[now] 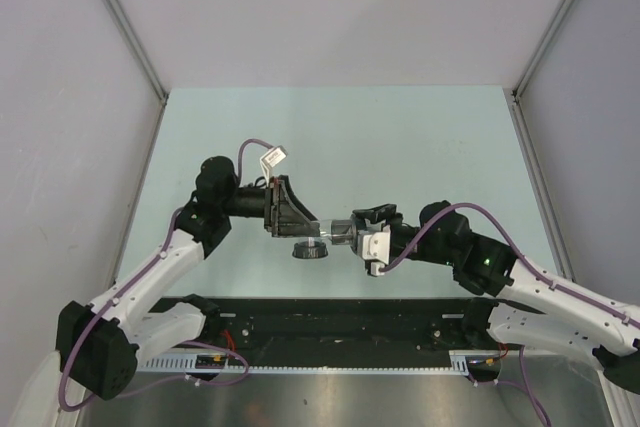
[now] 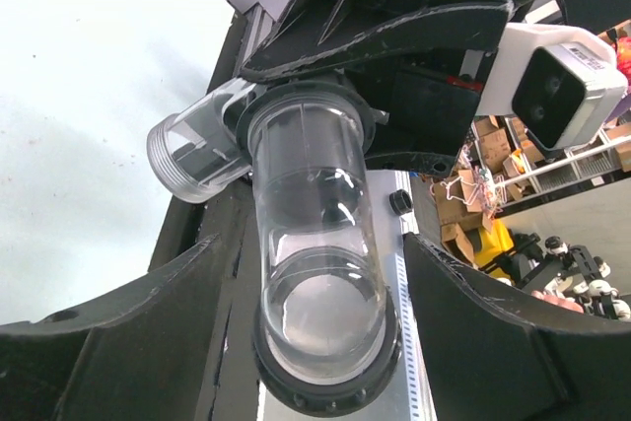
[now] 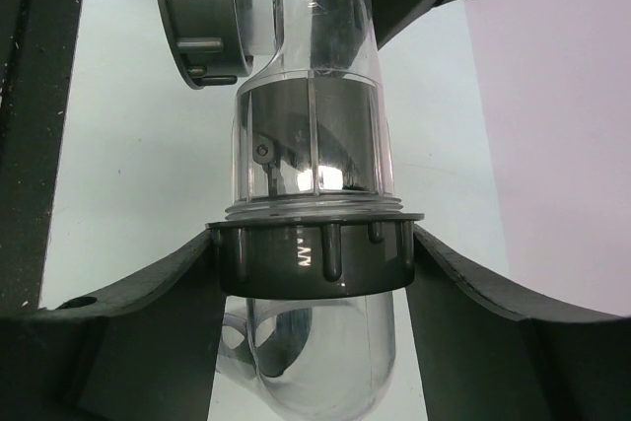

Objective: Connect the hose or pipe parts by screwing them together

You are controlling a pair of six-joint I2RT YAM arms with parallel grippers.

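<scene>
A clear plastic pipe [image 1: 335,231] hangs above the table between my two grippers. My right gripper [image 3: 315,236] is shut on the dark grey ribbed nut [image 3: 314,258] around the pipe's body, pinching it from both sides. At the pipe's other end a second dark ring [image 2: 325,347] sits between the fingers of my left gripper [image 2: 314,244]. Those fingers stand apart from it with a gap on each side, so that gripper is open. A short clear threaded branch [image 2: 192,157] sticks out sideways near the right gripper [image 1: 352,233]. The left gripper [image 1: 306,226] faces it.
The pale green table [image 1: 420,147] is walled by grey panels with metal posts [image 1: 120,22]. A black rail [image 1: 340,322] and both arm bases run along the near edge. Purple cables [image 1: 250,147] loop over the arms. The right wrist's white camera [image 2: 552,86] is close to the pipe.
</scene>
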